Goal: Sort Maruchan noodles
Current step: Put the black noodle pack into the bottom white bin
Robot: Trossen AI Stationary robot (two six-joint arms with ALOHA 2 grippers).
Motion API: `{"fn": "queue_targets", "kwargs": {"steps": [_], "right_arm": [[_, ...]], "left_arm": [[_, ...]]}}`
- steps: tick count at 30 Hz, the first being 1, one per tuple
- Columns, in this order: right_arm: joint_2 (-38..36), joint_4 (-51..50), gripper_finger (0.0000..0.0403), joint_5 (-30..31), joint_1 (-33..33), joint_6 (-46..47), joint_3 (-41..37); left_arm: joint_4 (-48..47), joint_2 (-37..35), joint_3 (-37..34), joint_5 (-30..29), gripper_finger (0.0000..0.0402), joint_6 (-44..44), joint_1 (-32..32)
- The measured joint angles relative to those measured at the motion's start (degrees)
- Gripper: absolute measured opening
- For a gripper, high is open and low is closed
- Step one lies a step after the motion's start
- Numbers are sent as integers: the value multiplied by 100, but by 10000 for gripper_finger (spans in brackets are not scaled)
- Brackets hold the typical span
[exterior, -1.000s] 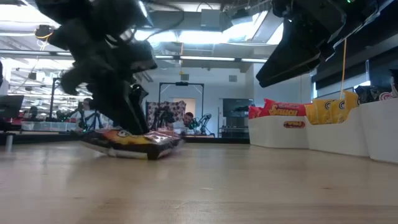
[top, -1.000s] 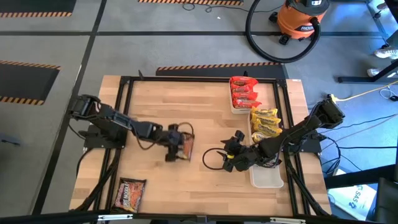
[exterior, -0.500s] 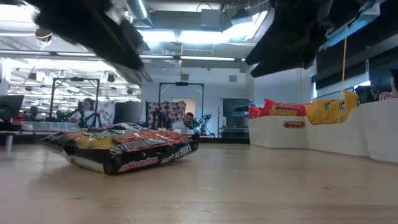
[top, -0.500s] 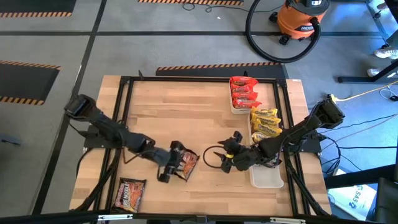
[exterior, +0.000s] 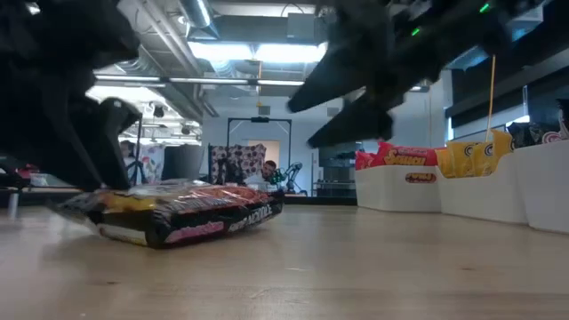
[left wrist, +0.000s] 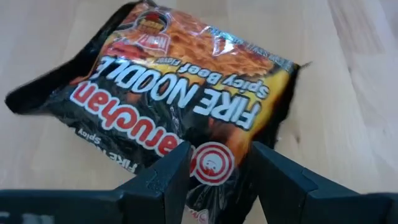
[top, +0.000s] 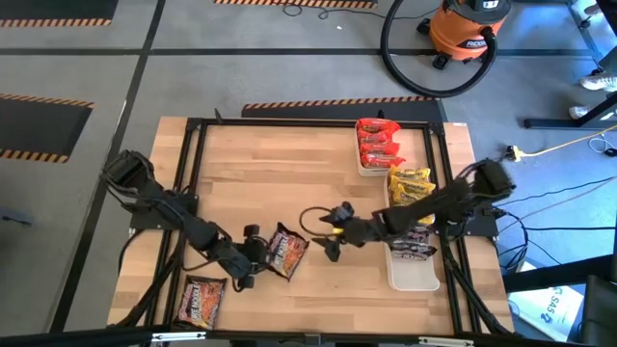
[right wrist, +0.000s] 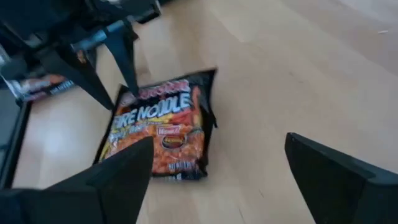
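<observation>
Your left end effector (left wrist: 214, 180) sits part-open over the glossy, crinkled dark noodle packet (top: 285, 252) lying flat on the wooden table (top: 280, 173), seemingly not gripping; right end effector (top: 331, 243) gapes wide, empty, nearby.

Two dark fire-noodle packets lie loose on the wood: one (top: 285, 251) just ahead of the left gripper's (top: 253, 262) parted jaws and in front of the right gripper's (top: 331, 247) widely spread jaws, the other (top: 201, 300) behind the left jaws, near the table edge. Three white trays stand in a row off behind the right jaws. The far tray (top: 367, 168) holds red packets (top: 377, 142), four or five showing; the middle tray's yellow packets (top: 411, 188) look like about four. A dark packet (top: 416, 240) lies in the near tray (top: 413, 275), its count unclear from here. Two arms, two grippers.
</observation>
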Motion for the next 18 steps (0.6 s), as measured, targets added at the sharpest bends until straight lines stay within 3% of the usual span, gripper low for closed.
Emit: {"fn": "queue_targets", "kwargs": {"steps": [5, 14, 18], "right_arm": [[650, 692, 346, -753, -417, 2, 64], [1497, 750, 347, -1910, -846, 4, 593], [1731, 679, 347, -2046, -935, 45, 726]], "left_arm": [[480, 229, -189, -237, 160, -69, 2], [489, 305, -204, -591, 160, 362, 11], [490, 306, -206, -591, 160, 376, 18]]}}
